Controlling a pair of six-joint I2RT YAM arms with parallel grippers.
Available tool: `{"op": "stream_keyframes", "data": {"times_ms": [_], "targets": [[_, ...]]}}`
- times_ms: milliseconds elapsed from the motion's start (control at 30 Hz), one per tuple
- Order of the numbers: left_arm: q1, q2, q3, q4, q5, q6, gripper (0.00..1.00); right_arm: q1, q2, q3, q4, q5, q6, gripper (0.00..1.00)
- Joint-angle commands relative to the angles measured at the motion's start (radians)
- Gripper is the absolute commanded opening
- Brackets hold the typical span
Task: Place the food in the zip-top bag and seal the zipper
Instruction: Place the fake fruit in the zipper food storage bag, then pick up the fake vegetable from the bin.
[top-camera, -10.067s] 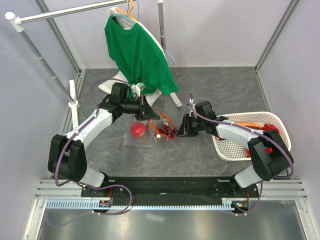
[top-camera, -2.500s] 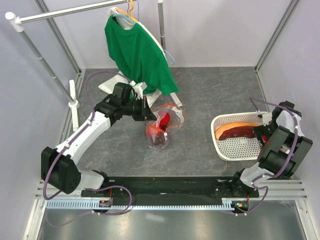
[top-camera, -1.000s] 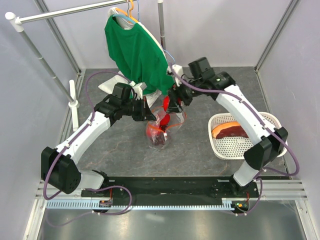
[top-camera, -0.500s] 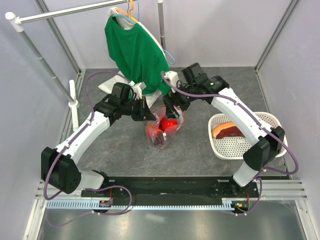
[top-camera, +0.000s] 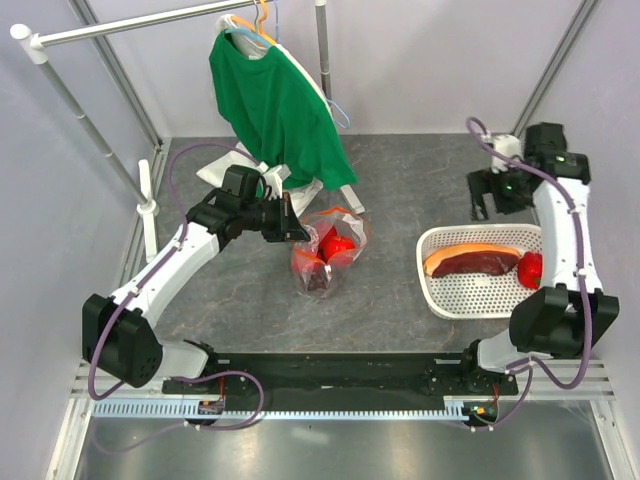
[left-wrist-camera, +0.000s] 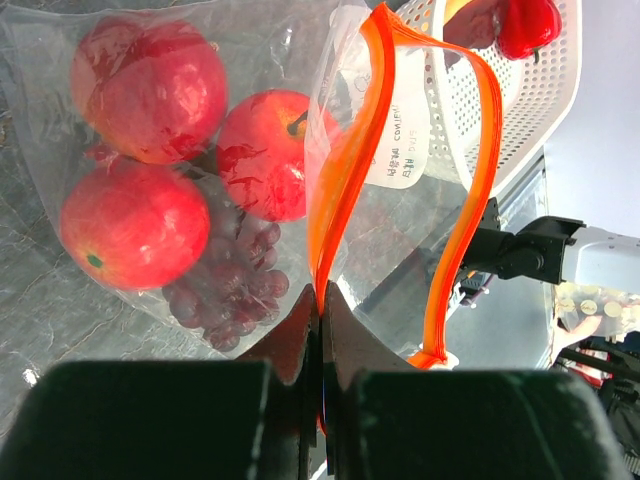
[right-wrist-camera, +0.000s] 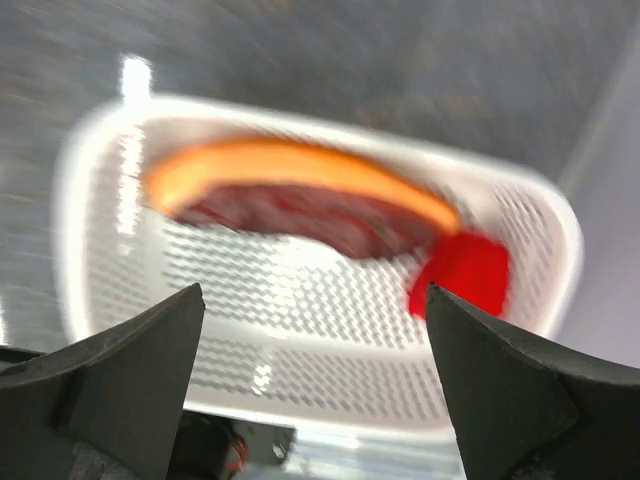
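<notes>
Looking down on a grey, stone-patterned desk (top-camera: 420, 190) closed in by pale walls, with a metal rail (top-camera: 85, 115) at the left and a green shirt (top-camera: 275, 105) hanging at the back. Reaching in from the left with the left gripper (left-wrist-camera: 321, 300) clenched on one lip of the zipper (left-wrist-camera: 350, 170), holding that orange-red strip up off the desk and, by the look of it, propping the mouth of the zip-top bag (top-camera: 325, 255) agape so food can drop in without a second grip. Leaving the other lip bowing away in a loop, ending in what seems to be the small white slider (left-wrist-camera: 432, 357). Showing through the clear plastic three glossy red apples (left-wrist-camera: 150, 85) pressing together above the dark grape bunch (left-wrist-camera: 235, 285), all sagging to the bag's closed end on the desk near the middle, in front of the shirt. Passing rightward, well apart from the bag, to a white perforated basket (top-camera: 450, 300) holding an orange-edged dark red slab (top-camera: 475, 262) and the red bell pepper (top-camera: 531, 268) tucked against its right wall. Hovering beyond the basket's far rim with the right gripper (top-camera: 487, 205) released, jaws spread wide and holding nothing, tilting down toward the basket; judging from that, lining up for the pepper as the next piece of food. Blurring in the right wrist view, so giving no finer detail there. Not yet sealing the zipper; judging the task well along, with the pepper and the slab to fetch and the strip to run shut.
</notes>
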Motion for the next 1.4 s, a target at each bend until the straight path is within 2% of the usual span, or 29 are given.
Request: {"op": "stream_keyframes", "data": {"times_ms": [0, 100, 200, 300, 500, 867, 1367], "targets": [[0.006, -0.033, 0.001, 0.004, 0.030, 0.040, 0.02, -0.219, 0.009, -0.089, -0.073, 0.188, -0.138, 0.98], [0.006, -0.033, 0.006, 0.004, 0.030, 0.043, 0.02, -0.299, -0.004, -0.153, -0.010, 0.275, -0.158, 0.98], [0.006, -0.031, 0.012, 0.003, 0.027, 0.045, 0.02, -0.306, -0.014, -0.234, 0.109, 0.422, -0.094, 0.98], [0.006, -0.027, 0.015, 0.000, 0.024, 0.038, 0.02, -0.316, -0.015, -0.299, 0.174, 0.476, -0.008, 0.98], [0.006, -0.031, 0.018, -0.001, 0.025, 0.043, 0.02, -0.340, 0.026, -0.363, 0.243, 0.457, 0.072, 0.98], [0.009, -0.027, 0.013, -0.003, 0.027, 0.046, 0.02, -0.391, 0.114, -0.397, 0.300, 0.332, 0.068, 0.98], [0.011, -0.022, 0.026, 0.000, 0.035, 0.046, 0.02, -0.391, 0.172, -0.429, 0.392, 0.335, 0.111, 0.98]]}}
